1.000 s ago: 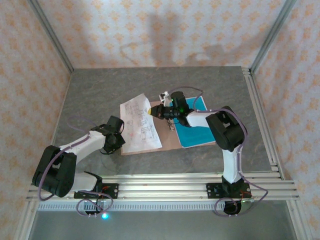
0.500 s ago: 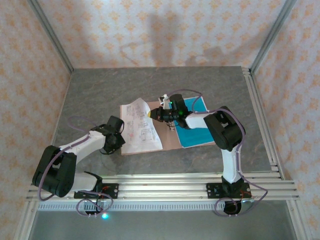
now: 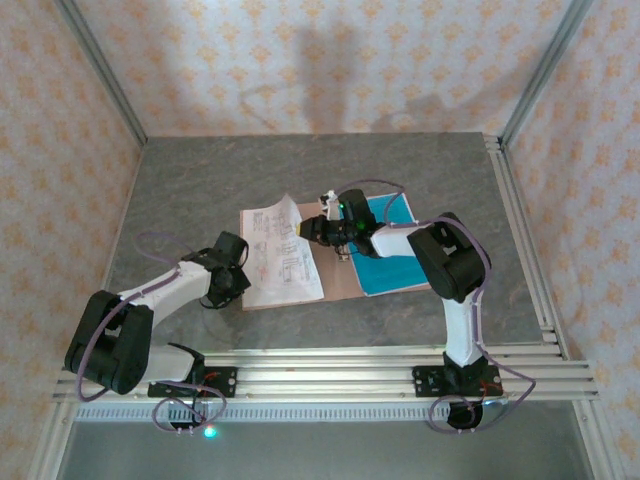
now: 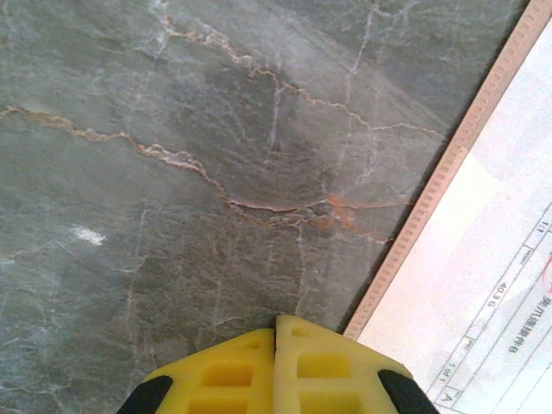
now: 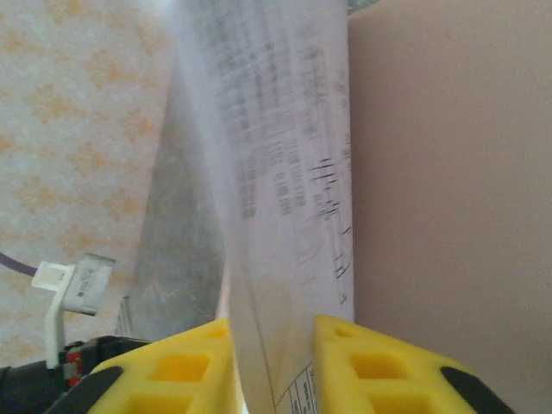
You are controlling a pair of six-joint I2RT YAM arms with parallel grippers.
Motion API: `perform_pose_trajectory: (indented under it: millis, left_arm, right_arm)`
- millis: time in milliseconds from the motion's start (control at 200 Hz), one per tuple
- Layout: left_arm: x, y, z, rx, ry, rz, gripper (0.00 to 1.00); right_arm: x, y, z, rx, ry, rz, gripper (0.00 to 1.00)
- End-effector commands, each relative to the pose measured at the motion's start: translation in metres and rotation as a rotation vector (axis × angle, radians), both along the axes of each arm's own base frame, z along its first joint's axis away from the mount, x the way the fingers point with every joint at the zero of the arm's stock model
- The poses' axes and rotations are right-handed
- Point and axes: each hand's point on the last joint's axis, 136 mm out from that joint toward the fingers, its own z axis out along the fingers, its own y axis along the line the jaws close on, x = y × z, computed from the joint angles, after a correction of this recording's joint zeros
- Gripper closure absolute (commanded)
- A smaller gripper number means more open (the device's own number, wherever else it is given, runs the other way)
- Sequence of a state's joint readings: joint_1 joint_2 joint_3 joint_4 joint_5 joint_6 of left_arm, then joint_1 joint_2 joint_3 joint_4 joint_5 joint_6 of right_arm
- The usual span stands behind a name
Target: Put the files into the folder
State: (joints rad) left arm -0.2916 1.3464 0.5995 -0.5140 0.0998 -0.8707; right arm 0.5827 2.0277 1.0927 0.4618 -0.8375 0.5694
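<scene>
Top view: the white printed sheet (image 3: 283, 255) lies on the salmon folder (image 3: 338, 280) at centre frame, with the teal sheet (image 3: 392, 270) to its right.

Left wrist view: the left gripper (image 4: 276, 323) is pressed together at bottom centre over the marble table (image 4: 172, 172).

Right wrist view: the right gripper (image 5: 272, 326) is spread, with the white printed sheet's lifted edge passing between its fingers.

Left arm (image 3: 165, 285) lies low, its yellow jaws pressed together; right arm (image 3: 450, 262) bends leftward, yellow jaws slightly parted.
</scene>
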Motion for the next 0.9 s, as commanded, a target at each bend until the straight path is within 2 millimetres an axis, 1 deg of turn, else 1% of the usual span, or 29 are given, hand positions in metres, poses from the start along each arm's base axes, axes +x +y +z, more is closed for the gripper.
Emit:
perform_pose_trajectory:
  millis: [0,20,35,95,125,155,220,335,395,445,490,540,595,646,681,716,751,836,896]
  left_arm:
    - [0.017,-0.009,-0.008,-0.044,-0.049,0.0,1.0]
    - [0.017,-0.008,-0.006,-0.042,-0.052,0.001,1.0]
    - [0.017,-0.008,-0.005,-0.04,-0.054,-0.001,1.0]
    - [0.018,-0.006,0.0,-0.032,-0.064,-0.002,1.0]
    - [0.019,-0.006,0.003,-0.027,-0.07,-0.002,1.0]
    - [0.018,-0.004,0.006,-0.023,-0.074,-0.001,1.0]
    - [0.02,-0.003,0.015,-0.017,-0.092,-0.001,1.0]
    - [0.023,-0.005,0.035,-0.021,-0.132,-0.013,1.0]
    - [0.029,-0.013,0.047,-0.044,-0.167,-0.03,1.0]
    - [0.035,-0.028,0.057,-0.088,-0.202,-0.055,1.0]
    - [0.04,-0.049,0.066,-0.138,-0.236,-0.094,1.0]
    - [0.045,-0.074,0.075,-0.18,-0.267,-0.14,1.0]
    - [0.051,-0.106,0.084,-0.237,-0.302,-0.197,1.0]
    - [0.055,-0.13,0.086,-0.285,-0.313,-0.229,1.0]
    - [0.056,-0.143,0.082,-0.303,-0.303,-0.242,1.0]
    - [0.056,-0.149,0.079,-0.297,-0.291,-0.251,1.0]
    - [0.056,-0.152,0.074,-0.271,-0.274,-0.256,1.0]
    - [0.054,-0.151,0.06,-0.234,-0.241,-0.248,1.0]
    - [0.053,-0.149,0.051,-0.227,-0.231,-0.239,1.0]
  right_arm:
    - [0.007,-0.01,0.014,-0.09,-0.057,-0.048,0.62]
    - [0.008,-0.013,0.015,-0.109,-0.06,-0.063,0.59]
    - [0.009,-0.016,0.018,-0.123,-0.065,-0.074,0.52]
    - [0.013,-0.025,0.022,-0.189,-0.072,-0.111,0.37]
    - [0.015,-0.03,0.026,-0.217,-0.078,-0.131,0.34]
    - [0.017,-0.035,0.03,-0.243,-0.082,-0.151,0.28]
    - [0.021,-0.046,0.037,-0.282,-0.087,-0.195,0.25]
    - [0.025,-0.066,0.05,-0.312,-0.071,-0.27,0.24]
    - [0.023,-0.075,0.053,-0.314,-0.052,-0.302,0.29]
    - [0.019,-0.082,0.05,-0.317,-0.021,-0.339,0.34]
    - [0.014,-0.087,0.048,-0.307,0.007,-0.37,0.4]
    - [0.007,-0.095,0.04,-0.292,0.05,-0.422,0.5]
    - [-0.002,-0.098,0.036,-0.221,0.087,-0.459,0.56]
    - [-0.009,-0.099,0.034,-0.158,0.112,-0.487,0.6]
    - [-0.013,-0.101,0.032,-0.126,0.129,-0.506,0.62]
    - [-0.017,-0.102,0.03,-0.106,0.142,-0.519,0.63]
    - [-0.02,-0.106,0.027,-0.107,0.154,-0.539,0.64]
    - [-0.024,-0.114,0.021,-0.114,0.177,-0.58,0.66]
    - [-0.026,-0.116,0.016,-0.117,0.196,-0.595,0.67]
